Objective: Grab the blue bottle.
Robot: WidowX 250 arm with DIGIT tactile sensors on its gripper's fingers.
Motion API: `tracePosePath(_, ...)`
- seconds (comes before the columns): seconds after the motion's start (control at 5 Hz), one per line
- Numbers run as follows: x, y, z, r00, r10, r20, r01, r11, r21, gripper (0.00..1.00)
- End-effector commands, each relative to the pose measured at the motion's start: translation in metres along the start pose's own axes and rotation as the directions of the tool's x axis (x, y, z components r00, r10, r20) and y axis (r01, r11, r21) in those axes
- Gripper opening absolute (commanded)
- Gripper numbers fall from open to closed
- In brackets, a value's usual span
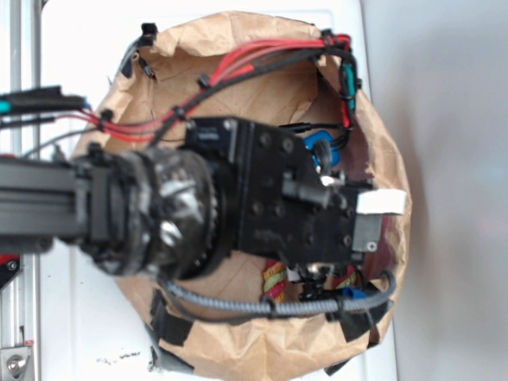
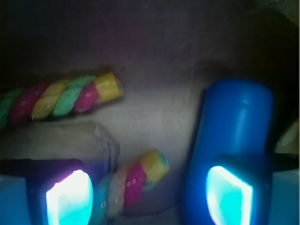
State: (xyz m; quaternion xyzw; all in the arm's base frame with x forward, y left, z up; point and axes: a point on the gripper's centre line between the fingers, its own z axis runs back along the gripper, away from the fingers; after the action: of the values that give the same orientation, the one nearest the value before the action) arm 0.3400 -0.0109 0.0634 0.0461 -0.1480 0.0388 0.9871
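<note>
In the wrist view the blue bottle (image 2: 234,117) lies on brown paper at the right, its round end pointing away. My gripper (image 2: 150,197) is open. The right fingertip (image 2: 229,194) sits over the bottle's near part, so the bottle is not between the jaws. The left fingertip (image 2: 70,197) is over bare paper. A red-yellow-green rope piece (image 2: 138,180) lies in the gap between the fingers. In the exterior view the gripper (image 1: 317,274) reaches down into the paper-lined basket (image 1: 262,349), and the arm hides most of what lies under it.
A second twisted rope piece (image 2: 61,98) lies at the upper left of the wrist view. Rope ends (image 1: 274,282) show under the arm. Crumpled paper walls (image 1: 397,198) ring the basket. Red and black cables (image 1: 238,67) and a grey hose (image 1: 262,305) cross it.
</note>
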Motion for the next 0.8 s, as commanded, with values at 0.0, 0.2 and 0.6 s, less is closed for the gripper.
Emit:
tracePosePath(0.0,0.001,0.009,0.031,0.998,-0.011,0.061,0.012,1.0,-0.008,1.0)
tracePosePath(0.2,-0.015,0.023,0.058,0.997,0.011,0.076,-0.008,0.999,-0.035,1.0)
tracePosePath(0.6,-0.035,0.055,0.064,0.992,0.059,0.112,-0.059,0.998,0.002,1.0)
